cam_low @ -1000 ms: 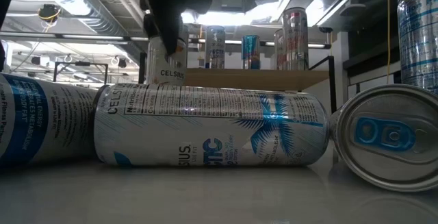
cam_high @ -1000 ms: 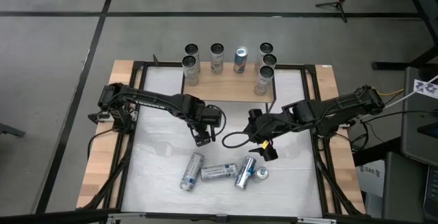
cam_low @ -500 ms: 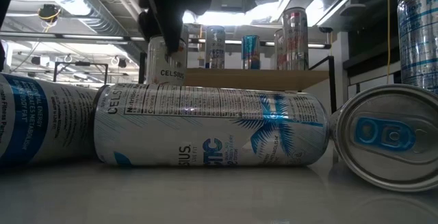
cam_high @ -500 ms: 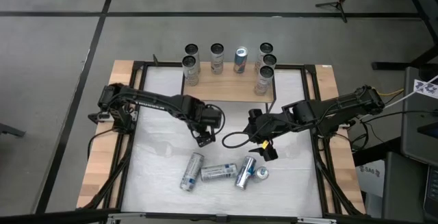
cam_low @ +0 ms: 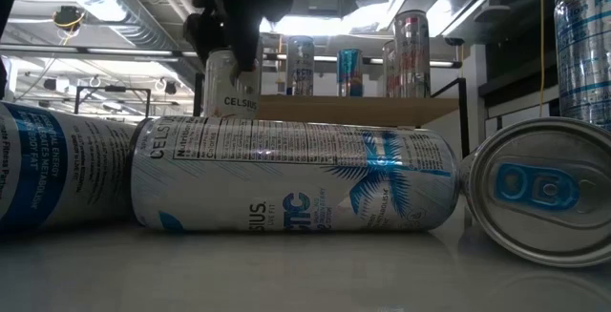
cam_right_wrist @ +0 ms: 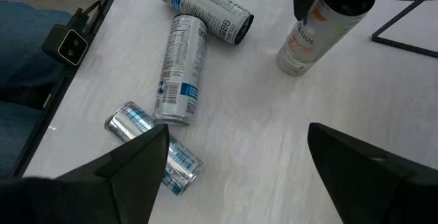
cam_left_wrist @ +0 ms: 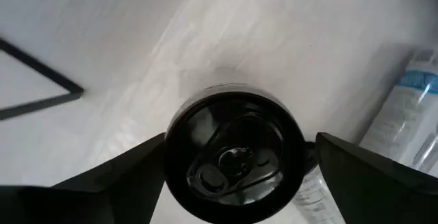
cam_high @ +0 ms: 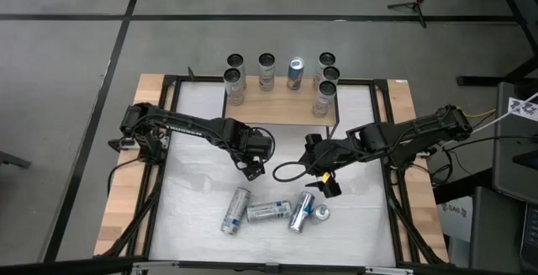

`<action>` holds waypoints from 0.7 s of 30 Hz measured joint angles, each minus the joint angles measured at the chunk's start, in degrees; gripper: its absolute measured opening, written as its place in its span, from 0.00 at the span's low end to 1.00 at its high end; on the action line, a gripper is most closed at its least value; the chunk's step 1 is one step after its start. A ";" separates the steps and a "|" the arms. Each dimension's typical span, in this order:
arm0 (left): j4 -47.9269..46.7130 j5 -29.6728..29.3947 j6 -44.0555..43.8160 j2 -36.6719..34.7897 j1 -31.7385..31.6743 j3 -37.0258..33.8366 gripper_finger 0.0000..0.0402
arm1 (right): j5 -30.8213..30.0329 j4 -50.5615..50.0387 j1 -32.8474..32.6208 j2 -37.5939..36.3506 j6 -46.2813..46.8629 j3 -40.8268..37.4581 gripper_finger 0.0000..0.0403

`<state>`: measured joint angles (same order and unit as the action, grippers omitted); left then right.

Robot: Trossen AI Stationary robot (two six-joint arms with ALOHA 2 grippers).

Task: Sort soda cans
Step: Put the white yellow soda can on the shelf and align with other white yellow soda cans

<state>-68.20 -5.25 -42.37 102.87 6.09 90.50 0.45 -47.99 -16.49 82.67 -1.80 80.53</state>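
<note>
My left gripper (cam_high: 252,164) hangs over the table's middle, open over a silver soda can with orange print (cam_right_wrist: 306,35) and a dark top (cam_left_wrist: 233,152). My right gripper (cam_high: 324,182) hovers open right of centre, with nothing between its fingers (cam_right_wrist: 236,176). Several soda cans with blue labels lie on their sides near the table's front edge (cam_high: 235,210) (cam_high: 269,211) (cam_high: 301,211), and also show in the low view (cam_low: 296,174). Several more soda cans stand upright along the wooden platform (cam_high: 277,105) at the far edge (cam_high: 234,80) (cam_high: 295,73). My left gripper is open at the can's upper end, by the dark rim (cam_left_wrist: 171,148), with its two fingers on opposite sides. The fingers come from above, pointing down. The can stands roughly upright below them (cam_low: 234,83). Its bottom (cam_right_wrist: 291,65) touches the table.
A black frame rail (cam_high: 165,140) runs along the table's edges. A cable loop (cam_high: 284,172) lies by my right gripper. Bare white tabletop (cam_high: 197,199) shows left of the lying cans. Blue jeans of a person (cam_right_wrist: 27,46) show beyond the near edge.
My left gripper has rolled about the line it points along, staying in place, but the can between its fingers has not turned with it.
</note>
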 joint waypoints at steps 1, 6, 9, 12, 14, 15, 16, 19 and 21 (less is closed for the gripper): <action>0.00 -0.12 -1.23 0.00 0.00 0.00 0.88 | 0.00 0.00 0.00 0.00 0.00 0.00 0.85; -0.01 -0.44 -6.78 0.00 0.00 0.00 0.87 | 0.01 0.00 0.00 0.00 0.00 0.00 0.85; -0.02 -1.62 -8.84 0.00 0.00 0.00 0.86 | 0.00 0.00 0.00 0.00 0.02 0.00 0.85; -0.04 -2.70 -10.04 0.00 0.00 0.00 0.84 | 0.00 0.00 0.00 0.00 0.01 0.00 0.85; -0.04 -2.76 -10.03 0.00 0.00 0.00 0.82 | 0.00 0.00 0.00 0.00 0.01 0.00 0.85; -0.07 -2.76 -10.05 0.00 0.00 0.00 0.81 | 0.01 0.00 0.00 0.00 0.01 0.00 0.85; -0.07 -2.76 -10.05 0.00 0.00 0.00 0.80 | 0.00 0.00 0.00 0.00 0.00 0.00 0.85; -0.09 -2.58 -10.04 0.00 0.00 0.00 0.76 | 0.00 0.00 0.00 0.00 0.00 -0.01 0.85; -0.11 -2.30 -10.03 0.00 0.00 0.00 0.73 | 0.00 0.00 0.00 0.00 0.00 0.00 0.85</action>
<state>-68.31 -7.55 -52.40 102.87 6.09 90.50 0.45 -47.99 -16.49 82.67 -1.80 80.53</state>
